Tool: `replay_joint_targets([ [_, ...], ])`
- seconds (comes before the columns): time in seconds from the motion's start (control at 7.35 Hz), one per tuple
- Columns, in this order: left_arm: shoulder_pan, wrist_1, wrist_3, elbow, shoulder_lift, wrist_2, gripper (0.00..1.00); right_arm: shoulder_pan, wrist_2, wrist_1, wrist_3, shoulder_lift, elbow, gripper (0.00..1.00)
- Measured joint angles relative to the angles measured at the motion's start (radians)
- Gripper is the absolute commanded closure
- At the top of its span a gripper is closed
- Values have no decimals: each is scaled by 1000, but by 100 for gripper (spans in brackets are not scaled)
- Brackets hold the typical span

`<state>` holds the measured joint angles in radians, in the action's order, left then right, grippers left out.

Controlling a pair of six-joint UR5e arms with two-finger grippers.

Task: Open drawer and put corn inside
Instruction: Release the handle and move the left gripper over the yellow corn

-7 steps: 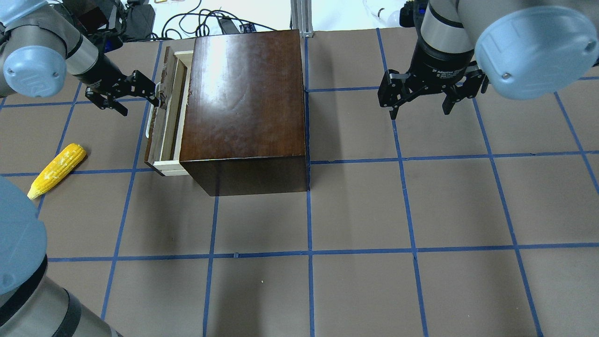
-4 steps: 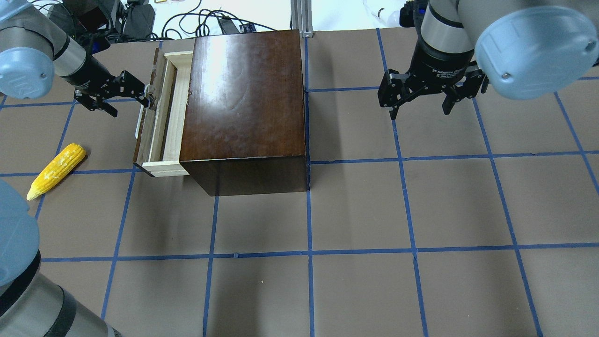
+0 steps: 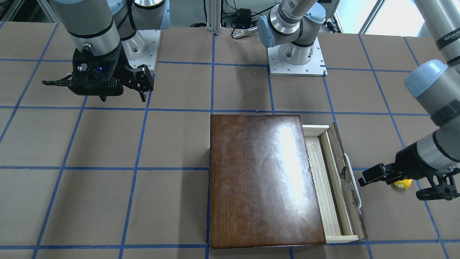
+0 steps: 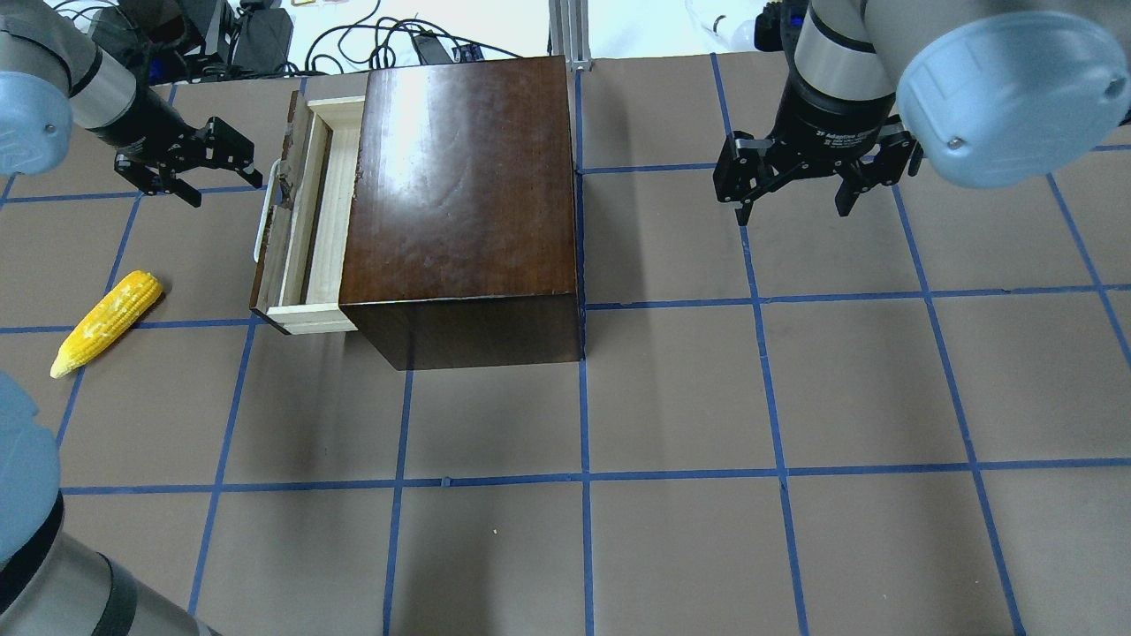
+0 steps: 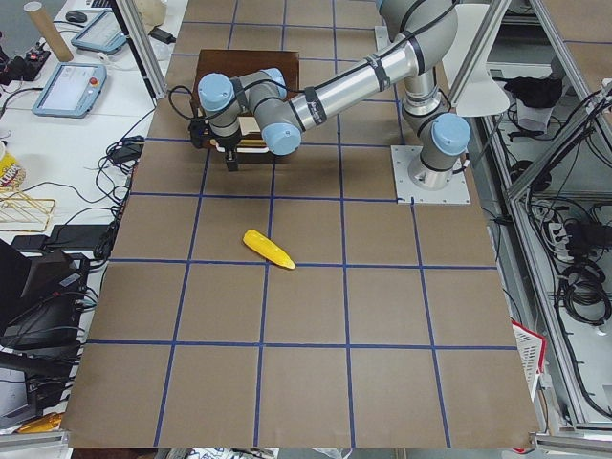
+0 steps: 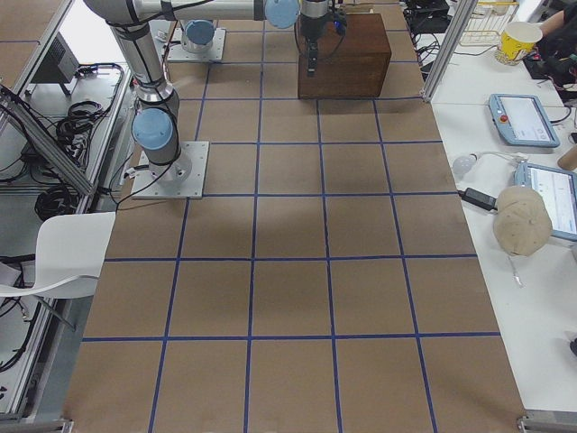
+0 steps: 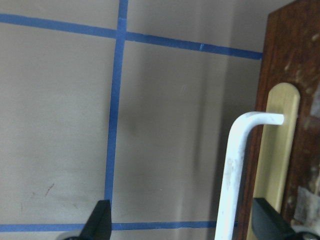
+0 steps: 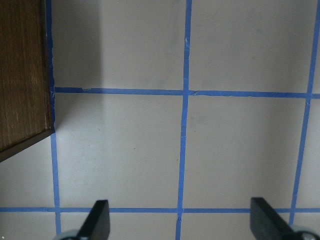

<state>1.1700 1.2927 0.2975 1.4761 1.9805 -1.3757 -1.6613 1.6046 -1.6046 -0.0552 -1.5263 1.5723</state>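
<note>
The drawer (image 4: 305, 212) stands partly pulled out of the dark-brown box (image 4: 459, 194), toward the table's left, and its pale-wood tray is empty. Its white handle (image 4: 261, 225) is free. My left gripper (image 4: 228, 193) is open and empty, just left of the handle and apart from it. The handle (image 7: 235, 175) shows near the right fingertip (image 7: 267, 225) in the left wrist view. The corn (image 4: 106, 322) lies on the table, nearer me than the left gripper; it also shows in the exterior left view (image 5: 268, 249). My right gripper (image 4: 793, 212) hangs open and empty, right of the box.
Brown table mat with a blue tape grid (image 4: 583, 477). Cables and equipment lie beyond the far edge behind the box (image 4: 415, 40). The right wrist view shows the box's corner (image 8: 25, 75) and bare mat.
The left gripper pulled the drawer further out by its handle, then let go and backed away to the left. The right arm and the corn have not moved.
</note>
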Motion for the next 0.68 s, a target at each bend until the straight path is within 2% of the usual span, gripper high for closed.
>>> replay_joint_targets([
  [0.41, -107, 4, 286, 8, 2, -87, 0, 0, 0, 0, 0, 0, 0, 0],
  [0.68, -141, -31, 495, 12, 32, -209, 0, 0, 0, 0, 0, 0, 0, 0],
])
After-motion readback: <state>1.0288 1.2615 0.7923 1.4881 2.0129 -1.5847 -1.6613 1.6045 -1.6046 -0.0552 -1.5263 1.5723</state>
